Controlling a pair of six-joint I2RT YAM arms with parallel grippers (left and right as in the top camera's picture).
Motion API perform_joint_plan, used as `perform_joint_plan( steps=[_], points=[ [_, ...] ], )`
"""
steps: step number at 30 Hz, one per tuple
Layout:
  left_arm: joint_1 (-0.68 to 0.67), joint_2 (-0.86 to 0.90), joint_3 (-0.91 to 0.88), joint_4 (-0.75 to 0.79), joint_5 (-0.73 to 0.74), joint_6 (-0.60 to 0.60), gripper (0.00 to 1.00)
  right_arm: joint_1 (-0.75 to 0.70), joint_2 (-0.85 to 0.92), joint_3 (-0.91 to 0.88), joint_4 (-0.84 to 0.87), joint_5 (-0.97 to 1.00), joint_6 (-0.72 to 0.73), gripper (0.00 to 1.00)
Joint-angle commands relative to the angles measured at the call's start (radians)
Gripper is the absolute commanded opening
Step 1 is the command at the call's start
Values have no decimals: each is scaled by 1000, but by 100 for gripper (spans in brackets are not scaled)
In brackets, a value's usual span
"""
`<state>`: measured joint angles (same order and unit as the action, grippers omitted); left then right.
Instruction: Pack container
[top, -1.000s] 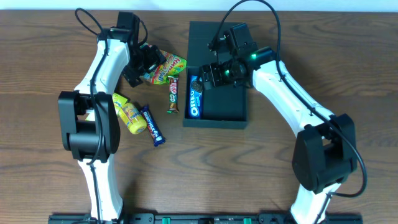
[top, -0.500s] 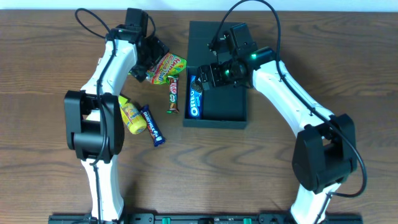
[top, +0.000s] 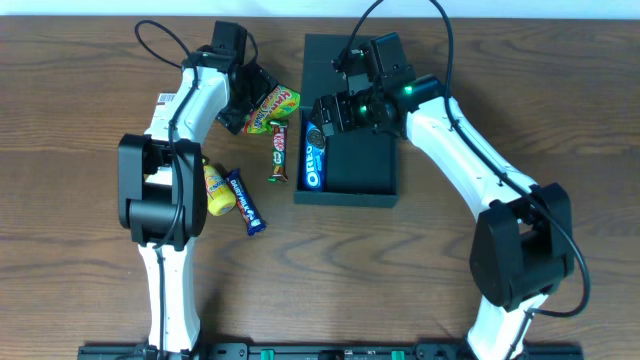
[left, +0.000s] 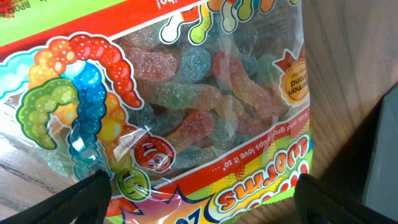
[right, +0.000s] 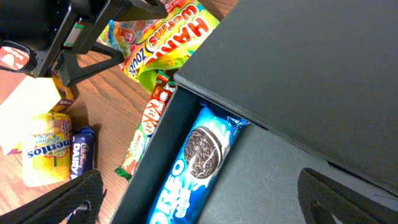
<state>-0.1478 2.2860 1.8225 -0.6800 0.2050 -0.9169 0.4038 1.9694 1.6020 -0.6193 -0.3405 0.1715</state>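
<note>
Left claw (left: 208, 198) shifted onto gummy bag (left: 186, 106), spread wide, container (top: 365, 165) just right, right claw (right: 211, 196) agape above it

We see the container's (top: 365, 165) floor free except along its left wall, where the Oreo pack (top: 314, 160) lies; just outside that wall a KitKat bar (top: 279, 152) and gummy-worm bag (top: 272, 106) block the way.

The left arm (top: 185, 95) stretches forward and inward, its white links angled toward the far middle. The left tool (top: 247, 98) points down with its jaws spread wide. The right arm (top: 450, 140) bends in from the right side, and the right tool (top: 335, 112) is likewise parted, its fingers (right: 74, 196) showing only at the lower corners of the wrist view.
</note>
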Motion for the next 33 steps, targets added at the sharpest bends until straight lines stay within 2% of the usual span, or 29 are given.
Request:
perform_joint_plan(
  steps=[1, 5, 9, 11, 13, 14, 21, 24, 29, 33],
  points=[
    [0, 74, -8, -34, 20, -8, 95, -6, -25, 21, 0, 0, -5, 99],
    [1, 101, -8, -49, 56, -8, 96, -6, -25, 21, 0, 0, -5, 99],
    [5, 140, -8, -84, 90, -8, 100, -6, -25, 21, -2, 0, -5, 99],
    [10, 158, -8, -95, 111, -8, 89, -6, -25, 21, -3, 0, -5, 99],
    [14, 167, -8, -112, 109, -8, 84, -6, -25, 21, -6, 0, -5, 99],
    [17, 169, -8, -122, 109, -8, 76, -6, -25, 21, -9, 0, -5, 99],
    [29, 173, -8, -173, 101, -3, 59, -6, -25, 21, -22, 0, -5, 99],
    [30, 173, -8, -182, 99, 11, 45, -6, -25, 21, -28, 0, -5, 99],
    [30, 173, -8, -220, 98, 29, 26, -6, -25, 21, -40, 0, -5, 99],
    [30, 173, -7, -263, 99, 57, 23, -6, -25, 21, -54, 0, -13, 99]
  ],
)
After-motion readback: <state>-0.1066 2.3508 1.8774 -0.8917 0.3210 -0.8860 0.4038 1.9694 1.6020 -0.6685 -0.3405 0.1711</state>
